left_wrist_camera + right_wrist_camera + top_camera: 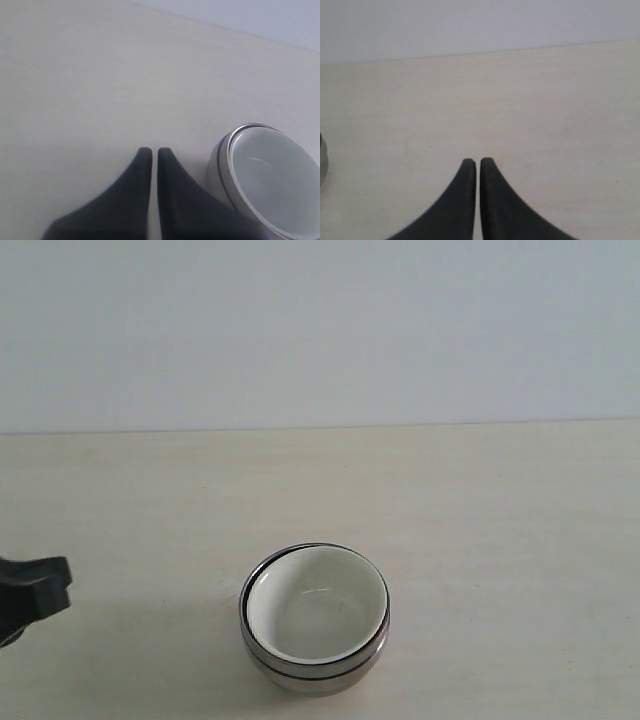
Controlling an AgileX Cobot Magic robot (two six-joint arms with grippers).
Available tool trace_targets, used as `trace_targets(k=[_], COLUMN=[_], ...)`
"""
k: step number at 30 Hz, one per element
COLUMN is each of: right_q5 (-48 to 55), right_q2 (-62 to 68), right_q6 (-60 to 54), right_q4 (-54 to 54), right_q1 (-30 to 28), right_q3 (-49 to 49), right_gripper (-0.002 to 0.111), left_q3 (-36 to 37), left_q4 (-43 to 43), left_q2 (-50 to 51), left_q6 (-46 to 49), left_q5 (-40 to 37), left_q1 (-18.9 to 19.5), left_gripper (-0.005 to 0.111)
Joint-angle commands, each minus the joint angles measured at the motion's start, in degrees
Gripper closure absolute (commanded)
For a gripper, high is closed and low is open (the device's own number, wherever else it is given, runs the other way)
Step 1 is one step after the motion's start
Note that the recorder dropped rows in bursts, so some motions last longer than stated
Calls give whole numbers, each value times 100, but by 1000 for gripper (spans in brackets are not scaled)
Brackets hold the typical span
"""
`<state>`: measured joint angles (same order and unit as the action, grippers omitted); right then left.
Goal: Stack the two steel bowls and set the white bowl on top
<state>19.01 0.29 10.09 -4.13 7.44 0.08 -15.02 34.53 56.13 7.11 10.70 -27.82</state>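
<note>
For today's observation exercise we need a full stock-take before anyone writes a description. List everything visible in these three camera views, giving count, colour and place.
white bowl: one, glossy white, nested on top of the stack, front middle of the exterior view.
steel bowls: two, judging by the stacked rims, shiny silver, under and around the white bowl.
table: one, pale beige, bearing the stack.
wall: one, pale grey-blue, behind the table.
left end effector: one, black, shut and empty, beside the stack and apart from it.
right end effector: one, black, shut and empty, over bare table.
</note>
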Motion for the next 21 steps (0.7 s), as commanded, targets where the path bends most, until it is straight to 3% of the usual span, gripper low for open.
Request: trace_targets(k=[1,8,21], right_q5=[-38,-38,-38], right_q2=[-29,-29,-29], right_q6=[-7,-7,-7], right_q4=[-43,-43,-43], right_q1=[18,18,18], right_q3=[-8,-8,-8], right_gripper=[108,108,108], left_q3=[753,959,959], left_q4=[78,78,78], left_q2=[-744,-1362,-1401], left_q6=[-929,-1148,-1148], left_q5=[164,-1070,-1070], left_q1=[-20,-20,-20], left_gripper=[103,103,103])
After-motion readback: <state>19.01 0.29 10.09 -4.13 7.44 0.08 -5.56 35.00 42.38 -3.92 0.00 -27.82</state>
